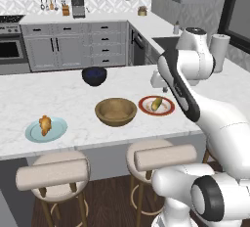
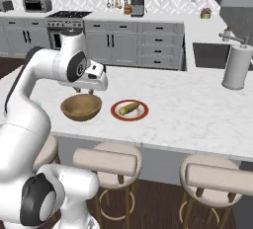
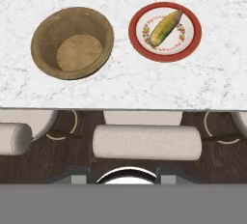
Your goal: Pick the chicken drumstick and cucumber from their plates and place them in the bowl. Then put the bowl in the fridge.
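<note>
The desk (image 1: pixel 73 99) is white marble with faint grey veins. The bowl (image 1: pixel 115 111) is tan-brown wood. A yellowish-green cucumber (image 3: pixel 166 27) lies on a white plate (image 3: pixel 165 49) with a red-orange rim and small floral specks. The golden-orange chicken drumstick (image 1: pixel 45 124) sits on a plain light blue plate (image 1: pixel 59 130). A smaller bowl (image 1: pixel 94 76) is dark blue.

Home kitchen: marble island (image 1: pixel 97 99), bar stools (image 1: pixel 53 172), stove (image 2: pixel 66 20), grey cabinets (image 1: pixel 73 45).
</note>
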